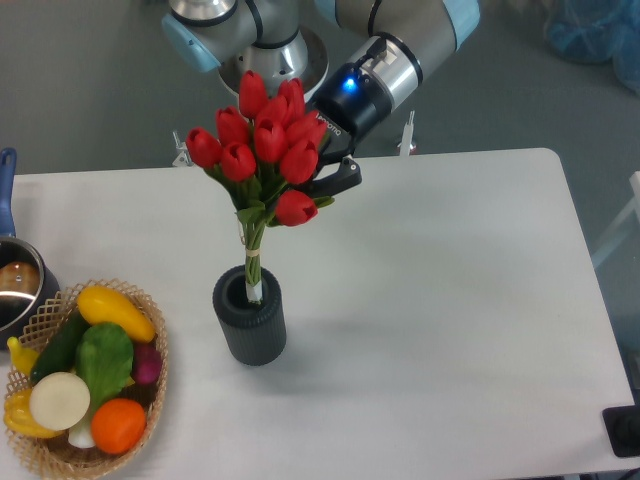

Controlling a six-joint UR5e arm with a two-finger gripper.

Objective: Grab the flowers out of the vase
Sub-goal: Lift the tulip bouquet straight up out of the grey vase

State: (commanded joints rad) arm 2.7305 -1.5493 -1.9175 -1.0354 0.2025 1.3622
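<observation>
The flowers (262,150) are a bunch of red tulips with green leaves, held up above the vase (249,317), a short dark grey ribbed cylinder on the white table. Their tied stems (251,270) still reach down into the vase's mouth. My gripper (322,178) comes in from the upper right and is shut on the flowers just under the blooms. The blooms hide most of its fingers; one dark finger (340,180) shows to the right of the bunch.
A wicker basket (150,310) with colourful vegetables sits at the front left. A metal pot (18,290) with a blue handle stands at the left edge. The robot's base (262,50) rises behind the table's far edge.
</observation>
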